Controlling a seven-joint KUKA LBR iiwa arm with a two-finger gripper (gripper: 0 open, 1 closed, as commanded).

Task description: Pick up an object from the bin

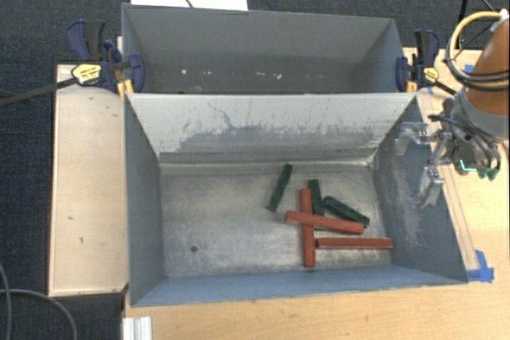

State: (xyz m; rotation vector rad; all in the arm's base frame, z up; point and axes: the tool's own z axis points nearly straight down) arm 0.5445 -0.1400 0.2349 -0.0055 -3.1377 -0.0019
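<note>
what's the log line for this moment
gripper over bin right wall | nearest: red stick | heap: red, green sticks | pick: pending

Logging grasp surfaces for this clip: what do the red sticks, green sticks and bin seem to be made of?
Red sticks: likely matte plastic or painted wood; flat even colour, no glint. Green sticks: same look, darker. Bin: bare sheet metal, dull grey, scratched and scuffed on its walls.
</note>
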